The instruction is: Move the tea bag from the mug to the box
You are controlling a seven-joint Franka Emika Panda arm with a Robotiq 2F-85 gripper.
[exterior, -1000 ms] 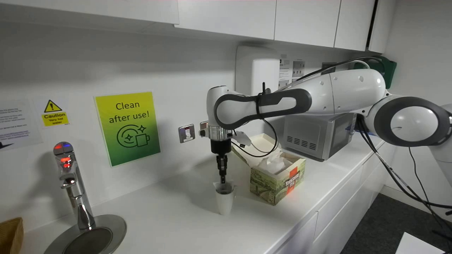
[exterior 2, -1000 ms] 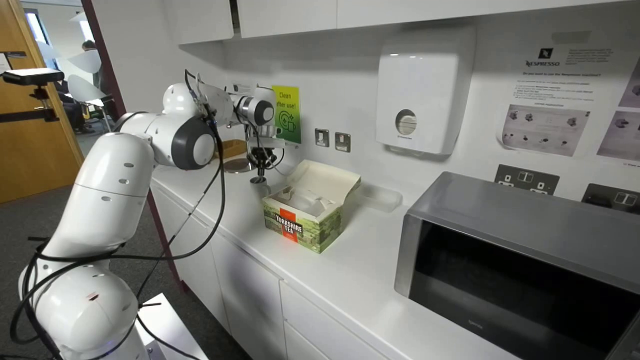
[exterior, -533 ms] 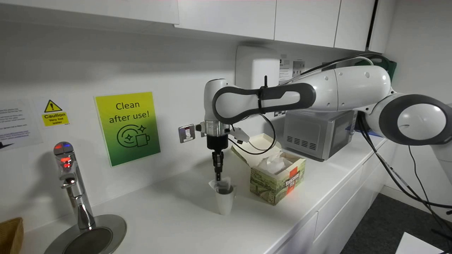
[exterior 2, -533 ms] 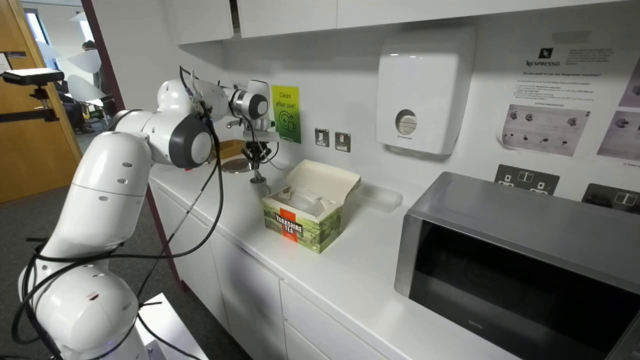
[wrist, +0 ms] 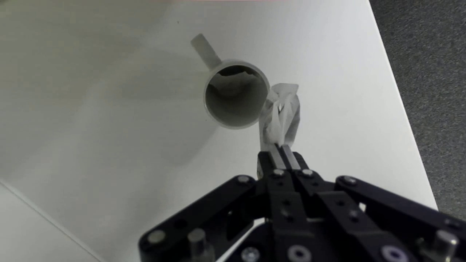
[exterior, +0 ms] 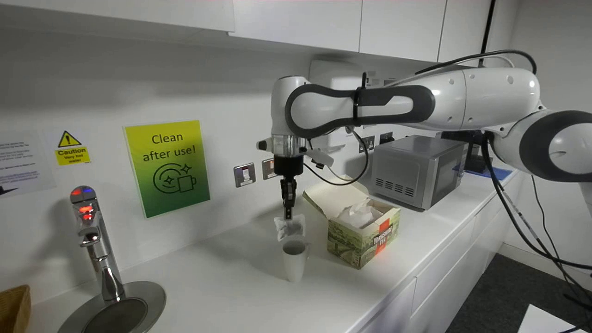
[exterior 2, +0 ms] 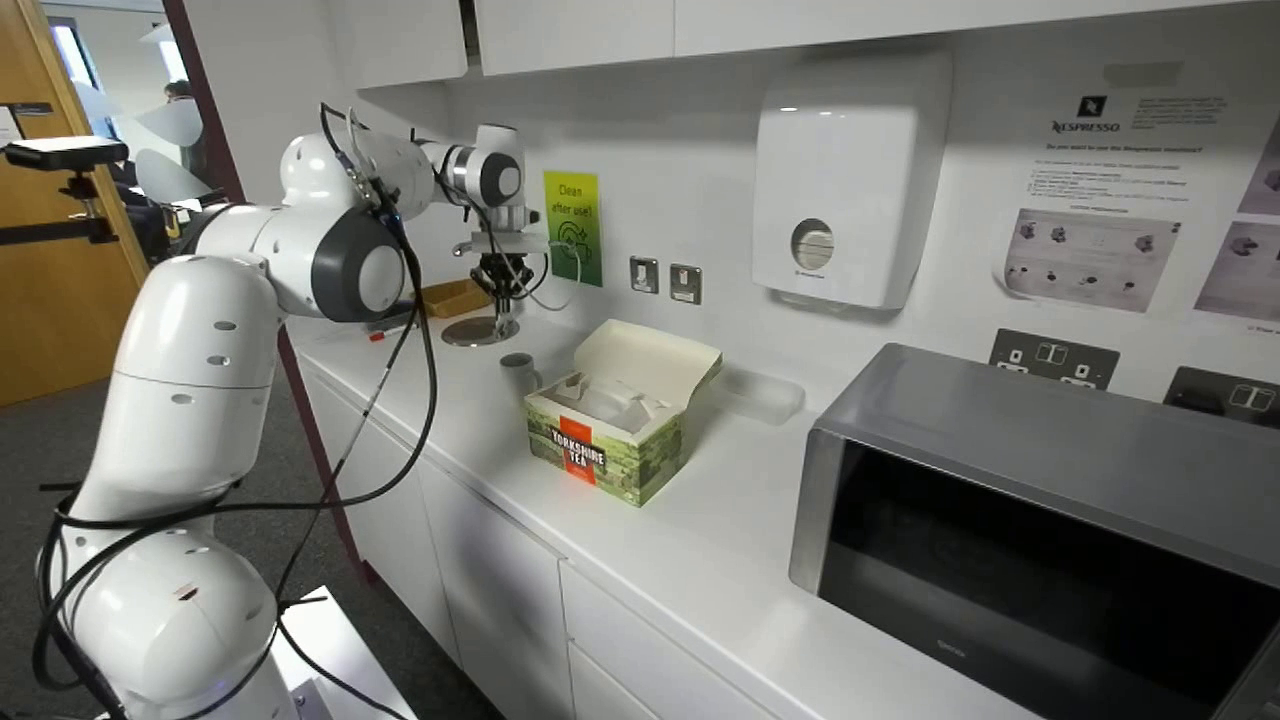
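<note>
The mug [exterior: 294,267] is white and upright on the counter, and also shows in an exterior view [exterior 2: 517,376]. In the wrist view the mug [wrist: 236,97] has a handle and a pale, jagged-edged patch inside. My gripper [exterior: 288,215] is shut on the pale, crumpled tea bag [exterior: 290,227], which hangs just above the mug's rim. In the wrist view the tea bag [wrist: 279,118] hangs from the fingertips [wrist: 283,146], beside the mug's opening. The green-and-yellow box [exterior: 363,245] stands close to the mug with its flap lid up; it also shows in an exterior view [exterior 2: 605,455].
A grey microwave [exterior 2: 1040,500] stands beyond the box. A clear plastic tray [exterior 2: 760,395] lies behind the box. A chrome tap [exterior: 99,249] over a round drain [exterior: 155,296] and a wicker basket [exterior: 16,310] are at the counter's far end.
My gripper has risen and lifted the tea bag out of the mug to above its rim. The mug and box have not moved.
</note>
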